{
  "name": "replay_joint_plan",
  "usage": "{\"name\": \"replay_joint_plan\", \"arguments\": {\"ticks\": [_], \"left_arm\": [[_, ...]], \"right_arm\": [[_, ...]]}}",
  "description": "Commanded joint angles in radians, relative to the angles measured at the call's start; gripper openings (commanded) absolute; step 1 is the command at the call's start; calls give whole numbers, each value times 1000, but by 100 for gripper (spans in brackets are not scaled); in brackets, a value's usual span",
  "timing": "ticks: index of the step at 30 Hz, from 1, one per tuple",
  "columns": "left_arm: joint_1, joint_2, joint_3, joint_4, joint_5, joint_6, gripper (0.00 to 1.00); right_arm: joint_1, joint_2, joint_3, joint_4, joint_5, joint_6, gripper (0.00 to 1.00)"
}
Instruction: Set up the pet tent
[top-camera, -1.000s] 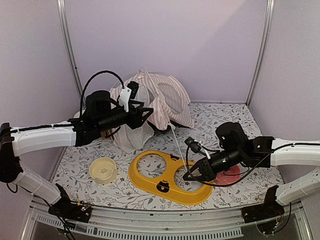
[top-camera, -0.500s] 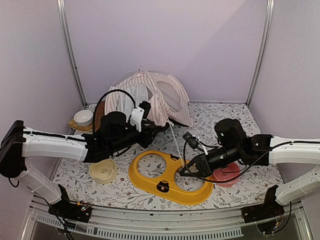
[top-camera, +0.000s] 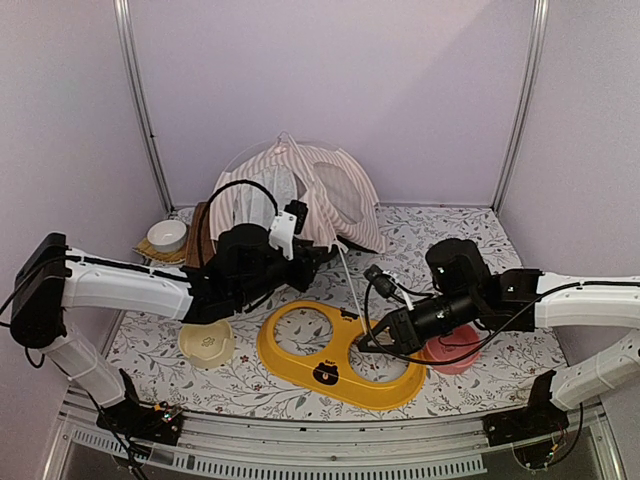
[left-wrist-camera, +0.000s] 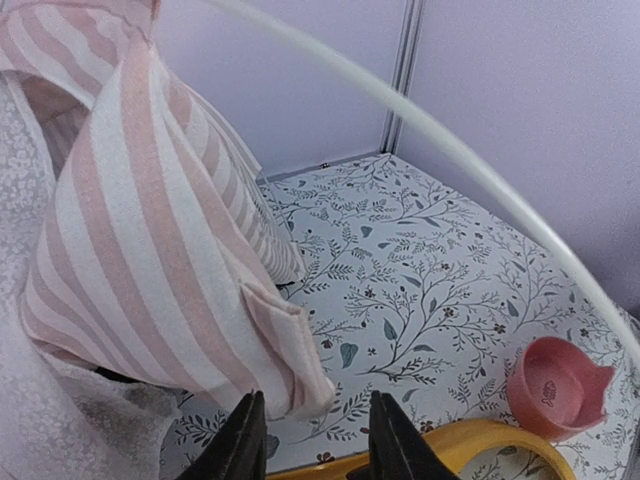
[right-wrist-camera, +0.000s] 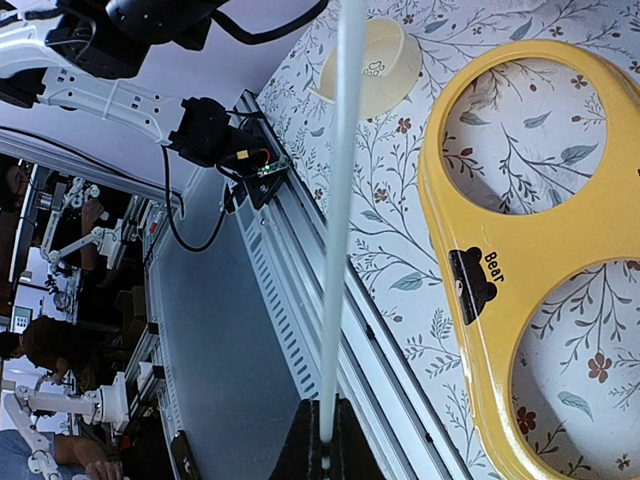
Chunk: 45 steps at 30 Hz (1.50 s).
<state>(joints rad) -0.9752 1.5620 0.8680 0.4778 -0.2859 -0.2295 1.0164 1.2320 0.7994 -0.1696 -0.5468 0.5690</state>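
pet tent (top-camera: 310, 175): pink-white stripes | feeder tray (top-camera: 300, 371): yellow | small bowl (top-camera: 207, 341): cream | table cover (top-camera: 440, 235): leafy floral

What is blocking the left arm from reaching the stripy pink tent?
Nothing visible. The left end effector is open, with a fold of the pink-and-white striped fabric pet tent right in front of its tips. The yellow two-hole bowl tray lies below, not between them. The right end effector holds its thin white pole.

Base of pet tent (top-camera: 335, 195) behind left arm (top-camera: 130, 290)
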Motion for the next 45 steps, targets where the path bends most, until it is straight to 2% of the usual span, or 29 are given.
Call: {"name": "replay_joint_plan", "arguments": {"ticks": [1,7,20,25,29,30,35,41,45], "left_arm": [[-18,33,55,31,-29,-18,34],[-18,81,118,-39,-107,-58,32],[-16,110,120,-13,-146,-99,29],[-17,133,158,-23,-153,-81,20],[-17,131,157,-6,-166,-62,0],[-17,129,152,-2,-166,-53,0],[-30,75,51,81,-116,2,0],[-79,-35,-117,209,-43,80,0],[-117,-94,-189,237,-18,110,0]], "right_arm": [[7,11,40,62,24,-5,0],[6,14,46,58,25,-6,0],[7,17,59,54,24,-2,0],[7,27,72,54,22,2,0],[9,39,82,53,20,3,0],[11,41,83,56,22,6,0],[16,52,99,82,37,23,0],[16,92,114,210,59,92,0],[15,140,139,277,79,123,0]]}}
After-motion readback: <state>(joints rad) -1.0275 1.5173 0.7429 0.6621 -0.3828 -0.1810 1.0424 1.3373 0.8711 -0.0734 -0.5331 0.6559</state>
